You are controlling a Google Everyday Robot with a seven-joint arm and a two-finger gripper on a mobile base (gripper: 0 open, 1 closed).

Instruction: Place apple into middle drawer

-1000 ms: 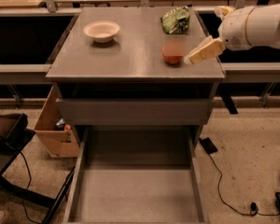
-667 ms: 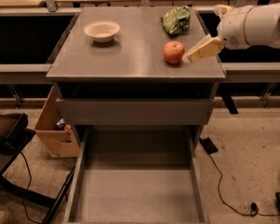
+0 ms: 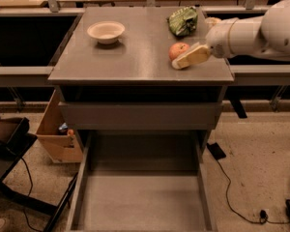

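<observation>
The near finger (image 3: pixel 193 56) lay along the front of the apple (image 3: pixel 177 49) on the cabinet top (image 3: pixel 125 57). The gripper (image 3: pixel 188 50) looked spread wide, its far finger hard to make out. It wanted centring before squeezing, then a level carry down to the open middle drawer (image 3: pixel 140 202).

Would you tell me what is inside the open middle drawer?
Only its bare floor shows in the middle drawer; its near end is out of frame. The apple sits on the cabinet top, gripper beside it.
</observation>
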